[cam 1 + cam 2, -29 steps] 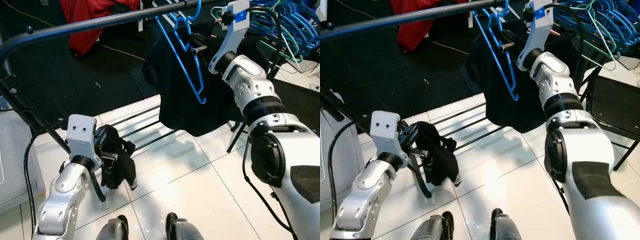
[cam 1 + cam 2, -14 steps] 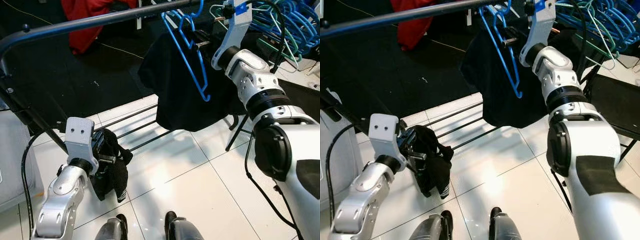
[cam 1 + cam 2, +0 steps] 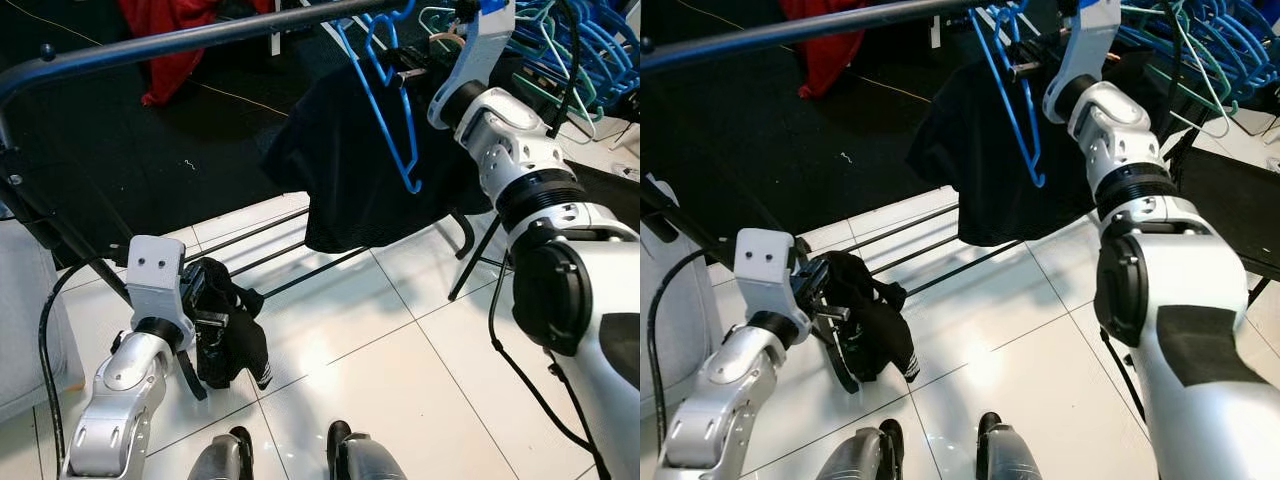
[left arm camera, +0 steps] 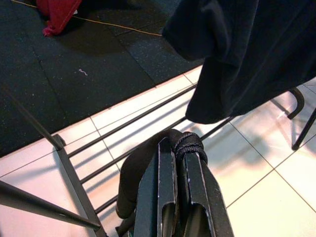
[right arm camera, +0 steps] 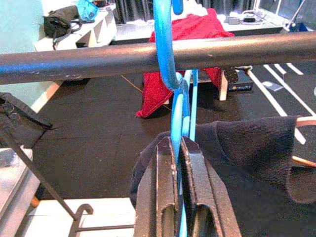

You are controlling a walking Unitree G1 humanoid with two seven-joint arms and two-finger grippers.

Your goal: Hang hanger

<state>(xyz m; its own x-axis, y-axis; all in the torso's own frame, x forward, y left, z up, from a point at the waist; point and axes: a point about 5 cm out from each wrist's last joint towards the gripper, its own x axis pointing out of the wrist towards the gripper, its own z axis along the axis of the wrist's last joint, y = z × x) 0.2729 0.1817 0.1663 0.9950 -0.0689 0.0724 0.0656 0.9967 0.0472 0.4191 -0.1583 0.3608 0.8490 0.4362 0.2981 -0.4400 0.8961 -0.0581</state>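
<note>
Head cameras look down over the rail and tiled floor; wrist cameras sit close behind each gripper.

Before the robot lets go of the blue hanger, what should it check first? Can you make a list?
1. Hook of the blue plastic hanger over the dark metal rail: not yet, the hook's tip is still above the rail.
2. Right gripper hold on the hanger: ok, its fingers are shut on the hanger just below the hook.
3. Black garment, not on the hanger: cannot tell if it sits securely; it hangs bunched behind the frame.
4. Left gripper: ok, shut on a small black cloth, held low, apart from the rail.
5. Room along the rail: ok, the bar to the robot's left of the hook is bare.
6. Tangle of blue and green hangers nearby: cannot tell if they touch it.
</note>
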